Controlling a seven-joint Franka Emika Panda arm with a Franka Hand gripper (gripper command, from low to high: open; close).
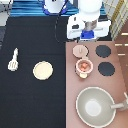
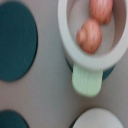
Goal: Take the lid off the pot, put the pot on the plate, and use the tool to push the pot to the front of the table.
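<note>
Since the lid is already off and lies flat on the stove top, the job in hand looks like getting the pot over to the plate.

The gripper hangs high in the upper right part of the exterior view. It is above the lid and the pot and holds nothing. I cannot tell if it is spread wide or pinched together.

To do this step well, I think the gripper should come straight down on the rim of the pot or on one of its side tabs. It should get a firm hold and keep the pot level, so the food inside does not roll out. It should also stay away from the lid, which sits just beside the pot, toward the exterior view's top.

The pot is small, round and pale, with red-orange inside. It stands right of the middle of the exterior view, between the lid and the big grey pan. In the wrist view, the pot holds two round reddish balls. A pale green tab sticks out from its side. A dark burner lies beside it.

The plate sits well apart on the black table, left of the middle. The spatula lies farther left, untouched.
</note>
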